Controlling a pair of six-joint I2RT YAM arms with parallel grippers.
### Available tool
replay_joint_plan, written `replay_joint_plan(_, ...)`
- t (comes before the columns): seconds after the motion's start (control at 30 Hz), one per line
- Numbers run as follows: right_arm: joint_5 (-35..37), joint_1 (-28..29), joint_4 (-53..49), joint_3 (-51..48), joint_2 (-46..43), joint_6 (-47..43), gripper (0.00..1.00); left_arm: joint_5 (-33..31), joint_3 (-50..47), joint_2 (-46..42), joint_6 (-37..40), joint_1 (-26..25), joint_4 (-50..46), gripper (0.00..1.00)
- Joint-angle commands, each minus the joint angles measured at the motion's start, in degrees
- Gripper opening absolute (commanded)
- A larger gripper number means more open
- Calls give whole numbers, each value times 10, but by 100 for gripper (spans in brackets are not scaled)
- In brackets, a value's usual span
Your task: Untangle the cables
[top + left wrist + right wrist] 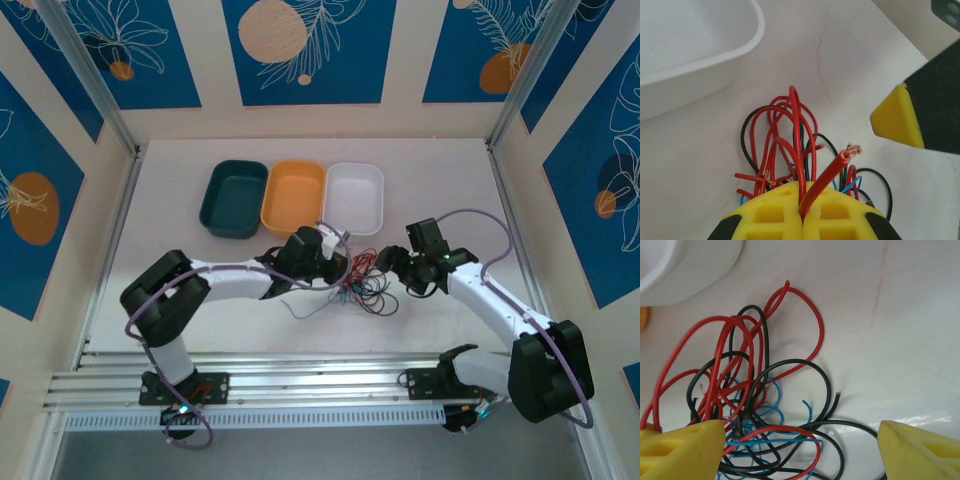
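Now my left pincer (802,212) pinches a red wire (827,175) pointing one o'clock; my right pincer (801,442) gapes wide over the cables (747,405).

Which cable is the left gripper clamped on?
The red cable with the frayed bare tip, pinched in the shut left gripper; the other strands lie loose.

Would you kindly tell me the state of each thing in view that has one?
cables, tangled in one heap
left tool, shut on a red cable
right tool, open, one finger on each side of the heap
dark green tray, empty
orange tray, empty
white tray, empty
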Motion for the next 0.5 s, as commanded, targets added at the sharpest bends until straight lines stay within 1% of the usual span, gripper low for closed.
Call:
replay_joint_plan(0.0, -20, 17, -23, 22, 8, 10, 78, -18, -30, -52, -23, -6, -16, 0)
replay_joint_plan(0.17, -24, 39, -28, 29, 11, 16, 76, -56, -74, -110, -35, -5, -38, 0)
replay_joint_plan(0.27, -28, 51, -22, 34, 18, 21, 74, -77, -92, -125, -35, -4, -42, 2)
replay_joint_plan(0.37, -32, 62, -18, 51, 35, 25, 71, -77, -106, -125, -35, -1, -28, 7)
replay_joint_plan(0.47, -35, 75, -17, 77, 57, 32, 68, -70, -118, -121, -39, -1, -8, 9)
